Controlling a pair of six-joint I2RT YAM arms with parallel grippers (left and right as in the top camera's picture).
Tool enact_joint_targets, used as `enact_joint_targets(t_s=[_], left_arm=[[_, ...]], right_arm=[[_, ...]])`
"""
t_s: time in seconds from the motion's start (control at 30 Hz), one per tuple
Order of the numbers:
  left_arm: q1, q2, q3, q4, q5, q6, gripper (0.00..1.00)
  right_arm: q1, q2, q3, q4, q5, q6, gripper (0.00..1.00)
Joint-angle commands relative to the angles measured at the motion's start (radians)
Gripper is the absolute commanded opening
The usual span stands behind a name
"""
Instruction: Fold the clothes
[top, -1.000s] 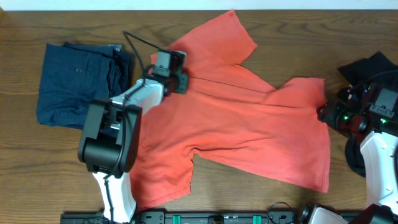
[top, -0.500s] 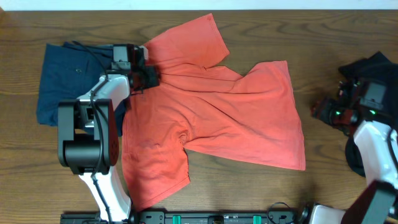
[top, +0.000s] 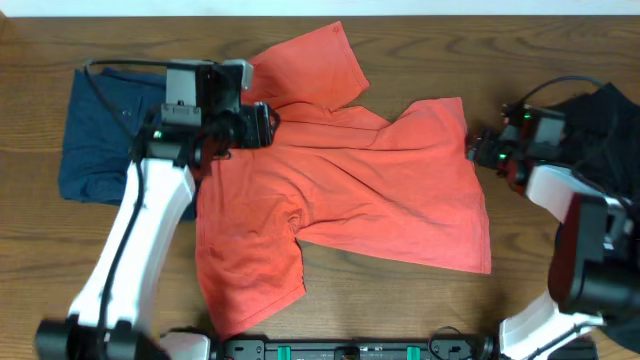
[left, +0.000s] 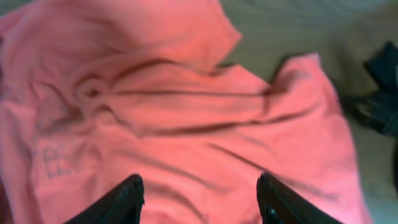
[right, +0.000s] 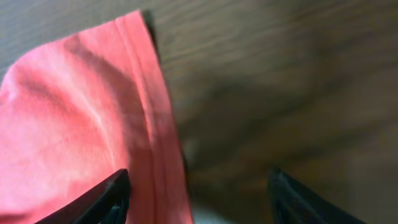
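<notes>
From above, the coral T-shirt (top: 370, 190) lies spread and creased across the middle of the worktop (top: 470, 315), one sleeve (top: 320, 60) reaching toward the far edge. The navy garment (top: 100, 140) sits by the left edge, touching or just beside the shirt. The black garment (top: 600, 125) is at the right edge. The left claw (top: 262, 125) hangs over the shirt's collar end, close to the navy garment. A grab there could catch navy cloth along with the coral and drag both. The right claw (top: 482, 155) is at the shirt's right border, with the black garment just behind its arm, which could be brushed off the edge.

The left wrist view shows both fingers (left: 127, 199) set apart with nothing between them, above rumpled cloth with faint lettering (left: 55, 160). Pinching into these ridges would likely lock the creases into the fold or lift two layers at once.

The right wrist view shows the fingers (right: 112, 199) spread wide and gripping nothing, astride the shirt's hem (right: 152, 124) where it meets bare wood. Only a narrow strip lies between them, so closing here may nip the stitched border alone and slip, or miss and scrape the worktop.
</notes>
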Motion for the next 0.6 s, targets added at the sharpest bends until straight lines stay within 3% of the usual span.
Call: enact_joint_targets(t_s=[0.0, 0.27, 0.43, 0.57], left_arm=[[-0.04, -0.082, 0.005, -0.07, 0.005, 0.014, 0.6], [-0.124, -0.14, 0.005, -0.155, -0.014, 0.014, 0.6], [-0.146, -0.14, 0.005, -0.155, -0.014, 0.014, 0.6], [-0.158, -0.14, 0.005, -0.16, -0.013, 0.013, 0.6]], right_arm=[[0.037, 0.066, 0.012, 0.053, -0.011, 0.066, 0.69], [0.119, 0.118, 0.014, 0.063, -0.014, 0.098, 0.55], [0.124, 0.106, 0.014, 0.037, 0.115, 0.174, 0.01], [0.069, 0.0, 0.016, -0.04, 0.201, 0.173, 0.01]])
